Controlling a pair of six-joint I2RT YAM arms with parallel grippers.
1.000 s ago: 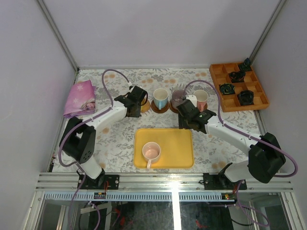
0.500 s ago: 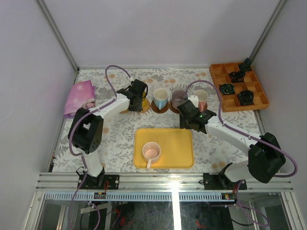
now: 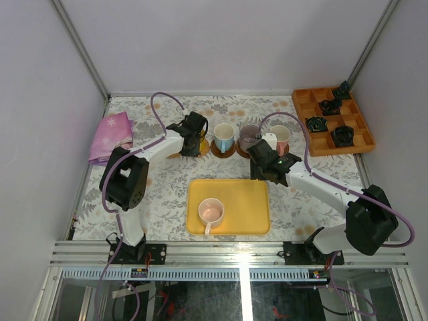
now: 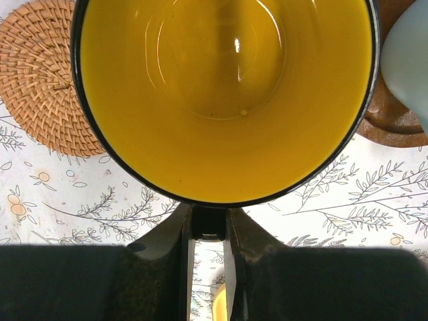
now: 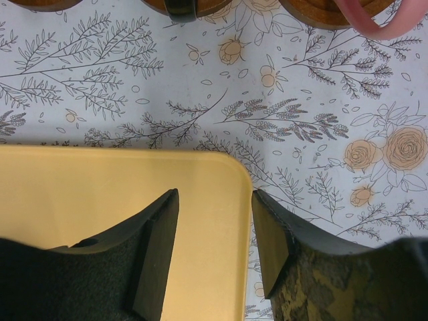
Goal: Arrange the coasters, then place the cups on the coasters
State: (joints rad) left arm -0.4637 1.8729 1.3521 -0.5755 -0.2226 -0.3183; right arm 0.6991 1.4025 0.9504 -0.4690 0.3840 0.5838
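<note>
A yellow cup (image 4: 224, 93) with a black rim fills the left wrist view. My left gripper (image 4: 209, 224) is shut on its handle at the back left of the table (image 3: 194, 136). A woven tan coaster (image 4: 40, 80) shows at the cup's left, partly under it. To its right a white-and-light-blue cup (image 3: 224, 136) stands on a dark coaster (image 4: 394, 124), then a purple-grey cup (image 3: 249, 136) and a salmon cup (image 3: 281, 137). A pale pink cup (image 3: 211, 212) stands on the yellow tray (image 3: 244, 204). My right gripper (image 5: 214, 234) hangs open over the tray's far right corner (image 5: 221, 174), holding nothing.
An orange divided tray (image 3: 304, 110) holding small black objects sits at the back right. A folded pink cloth (image 3: 112, 137) lies at the back left. White walls close in the table on three sides.
The left arm has swung its elbow in and carried the yellow cup slightly right and toward the back. The right gripper has shifted only a little.
</note>
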